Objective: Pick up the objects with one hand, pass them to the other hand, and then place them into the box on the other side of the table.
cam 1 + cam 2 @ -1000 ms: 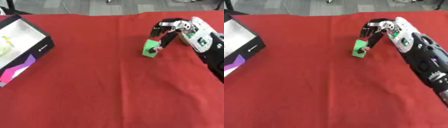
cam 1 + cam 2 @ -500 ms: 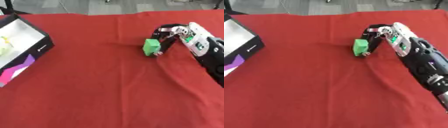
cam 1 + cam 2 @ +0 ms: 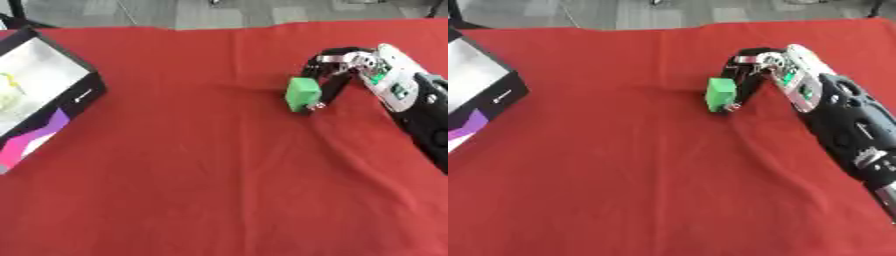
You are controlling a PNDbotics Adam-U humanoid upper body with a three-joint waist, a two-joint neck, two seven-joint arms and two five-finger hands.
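Your right hand (image 3: 350,67) enters from right side, fingers curled round green block (image 3: 303,94). Block sits at far right part of red surface (image 3: 201,165); whether it touches cloth or hangs just above, cannot tell. Fingertip (image 3: 317,104) shows below block, thumb side hidden behind it. Box (image 3: 52,100) at left edge, cut off by frame, pale yellowish thing inside hard to make out. Your left hand shows in no view.

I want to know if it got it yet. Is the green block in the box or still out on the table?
Out. The green block sits on the red cloth, with the right hand curled round it, far from the box.
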